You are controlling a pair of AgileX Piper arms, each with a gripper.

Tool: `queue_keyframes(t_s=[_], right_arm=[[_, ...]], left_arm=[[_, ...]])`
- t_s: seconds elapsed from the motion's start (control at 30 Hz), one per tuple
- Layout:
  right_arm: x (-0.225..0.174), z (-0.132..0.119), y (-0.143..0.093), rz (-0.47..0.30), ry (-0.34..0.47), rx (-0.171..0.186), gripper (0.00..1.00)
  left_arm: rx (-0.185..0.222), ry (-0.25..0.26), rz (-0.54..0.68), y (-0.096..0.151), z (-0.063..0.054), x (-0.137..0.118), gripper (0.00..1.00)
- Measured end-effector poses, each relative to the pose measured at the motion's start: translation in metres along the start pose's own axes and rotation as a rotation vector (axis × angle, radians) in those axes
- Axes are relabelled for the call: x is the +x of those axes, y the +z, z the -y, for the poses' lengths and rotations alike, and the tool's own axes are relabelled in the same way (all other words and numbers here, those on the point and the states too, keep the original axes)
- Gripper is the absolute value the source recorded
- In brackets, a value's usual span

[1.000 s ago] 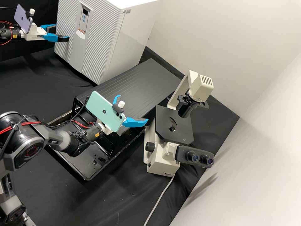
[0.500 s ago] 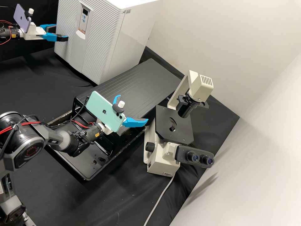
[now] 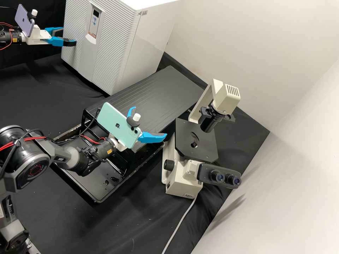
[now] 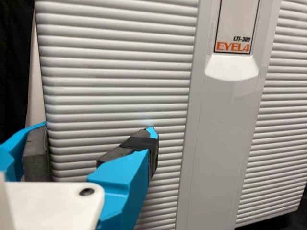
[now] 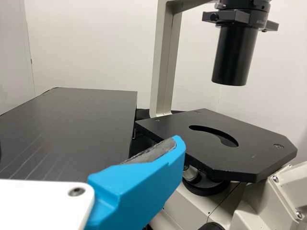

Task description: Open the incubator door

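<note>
Black cloth covers the desk (image 3: pixel 39 91), and pale walls (image 3: pixel 247 38) rise from its far and right edges. Along the far edge stands the white incubator (image 3: pixel 152 38), its ribbed door (image 3: pixel 114 46) facing the arms and looking closed, with a small control panel (image 3: pixel 93 23) set high in a smooth strip. The left pincer (image 3: pixel 69 37) is at the door's outer vertical edge, its fingers apart: one is beside that edge, the other in front of the ribbing. Whether either one touches the door, I cannot tell.

The right pincer (image 3: pixel 149 121) also has its fingers apart, with nothing between them, and hangs near the microscope (image 3: pixel 182 180). That microscope stands close to the desk's far right corner, its dark stage (image 3: pixel 189 141) flat beneath the black condenser (image 3: pixel 210 121), and its eyepieces (image 3: pixel 226 178) towards the right edge. A pale cable (image 3: pixel 180 220) runs from its base to the near edge.

Between incubator and microscope lies a long dark platform (image 3: pixel 155 91) with a grooved top. Below the right arm is a black tray (image 3: pixel 90 183) with wet drops (image 3: pixel 113 179) in it. Each arm carries a phone near its pincer, one green (image 3: pixel 118 123), one purple (image 3: pixel 24 21).
</note>
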Motion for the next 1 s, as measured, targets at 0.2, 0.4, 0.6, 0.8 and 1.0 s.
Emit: queue_keyframes(t_s=[0.2,0.4,0.6,0.8,1.0], right_arm=[[0.0000,0.0000,0.0000,0.000,0.000,0.000,1.00],[0.0000,0.0000,0.0000,0.000,0.000,0.000,1.00],[0.0000,0.0000,0.0000,0.000,0.000,0.000,1.00],[0.0000,0.0000,0.0000,0.000,0.000,0.000,1.00],[0.0000,0.0000,0.0000,0.000,0.000,0.000,1.00]], left_arm=[[0.001,0.001,0.002,0.0002,-0.0001,0.0000,0.00],[0.005,0.003,0.001,-0.0006,-0.0005,-0.0005,0.00],[0.006,0.003,0.001,-0.0006,-0.0005,-0.0005,0.00],[0.008,0.003,0.003,-0.0008,-0.0006,-0.0007,0.00],[0.011,0.003,0.005,-0.0011,-0.0007,-0.0010,0.00]])
